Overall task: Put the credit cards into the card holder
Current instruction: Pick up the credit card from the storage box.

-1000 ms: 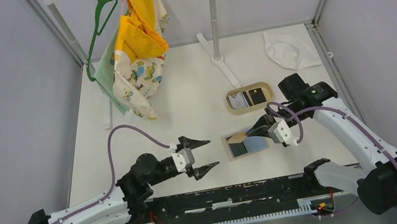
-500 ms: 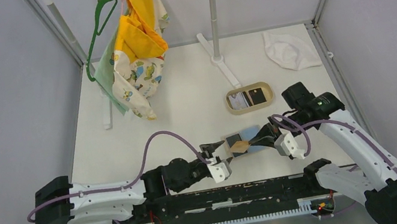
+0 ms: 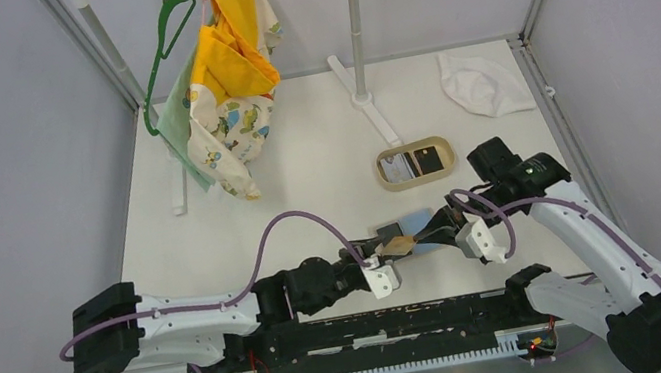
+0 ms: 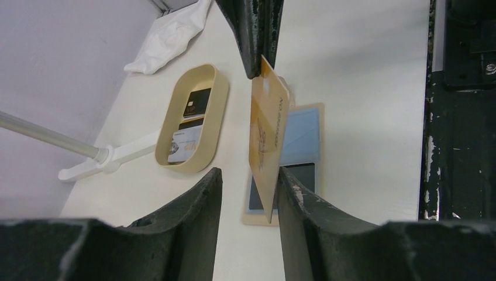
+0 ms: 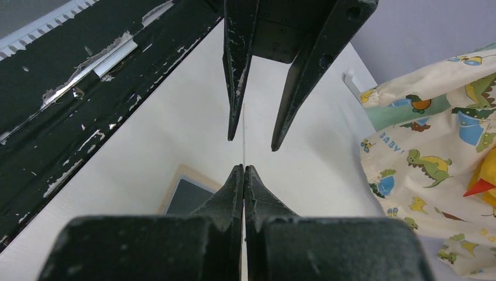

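Gold card, overhead: the gold card hung over the open card holder, close to the table's front edge, between both arms.
Right gripper, overhead: the right gripper was clamped on the card's right end.
Left gripper, overhead: the left gripper pointed in from the left, one jaw on either side of the card.
Tray, overhead: the oval tray sat behind the holder and apart from it, with white tabletop stretching away to the left.
White cloth, overhead: the white cloth lay in the far right corner, well apart.
Card, left wrist: it stood on edge between the left fingers, nearer the right-hand one. Whether they touched could not be told. A gap showed on the other side.
Holder, left wrist: it lay flat under the card, with blue and dark pockets facing up inside a tan border.
Tray contents, left wrist: a dark card and a white-grey card lay inside the rim.
Grip, right wrist: the right fingers pinched the card, which showed as a thin line. The left jaws stood apart beyond them, with space on each side of that line.
Margins, right wrist: the black rail was at the left and the dinosaur-print cloth at the right.
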`<action>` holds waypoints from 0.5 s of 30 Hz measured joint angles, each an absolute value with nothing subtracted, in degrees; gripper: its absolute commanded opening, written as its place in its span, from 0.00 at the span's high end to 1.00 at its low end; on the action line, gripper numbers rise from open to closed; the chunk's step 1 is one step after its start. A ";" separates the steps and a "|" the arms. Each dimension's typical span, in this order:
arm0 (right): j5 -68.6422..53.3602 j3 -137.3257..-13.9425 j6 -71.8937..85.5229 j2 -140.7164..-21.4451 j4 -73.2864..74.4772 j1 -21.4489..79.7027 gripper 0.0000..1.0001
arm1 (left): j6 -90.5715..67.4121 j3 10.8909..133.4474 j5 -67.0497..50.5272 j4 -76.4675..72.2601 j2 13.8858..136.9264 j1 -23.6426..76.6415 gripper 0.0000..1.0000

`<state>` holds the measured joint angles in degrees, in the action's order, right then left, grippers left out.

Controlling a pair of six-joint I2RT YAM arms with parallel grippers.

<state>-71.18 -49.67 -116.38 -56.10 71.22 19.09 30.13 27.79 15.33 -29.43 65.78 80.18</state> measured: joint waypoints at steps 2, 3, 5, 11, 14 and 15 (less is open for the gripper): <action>-71.31 -49.67 -116.38 -56.53 71.22 19.14 1.00 | 30.11 27.94 14.61 -29.76 66.54 80.18 0.62; -71.50 -49.67 -116.38 -56.75 71.22 19.18 1.00 | 30.13 28.18 14.44 -29.76 66.92 80.18 0.66; -71.90 -49.67 -116.38 -57.17 71.22 19.33 1.00 | 30.09 28.99 14.13 -29.87 68.05 80.16 0.77; -72.12 -49.67 -116.38 -58.11 70.17 19.40 0.61 | 29.82 31.09 13.43 -29.19 70.46 80.12 0.98; -72.47 -49.65 -111.81 -58.17 66.00 19.53 0.26 | 27.31 31.11 13.17 -29.15 70.26 79.09 0.98; -72.79 -49.56 -107.11 -58.04 61.98 19.68 0.21 | 25.36 31.00 12.78 -29.17 69.82 78.26 0.98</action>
<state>-72.79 -49.56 -107.11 -58.04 61.98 19.68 25.36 31.00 12.78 -29.17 69.82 78.26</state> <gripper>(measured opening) 0.611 0.032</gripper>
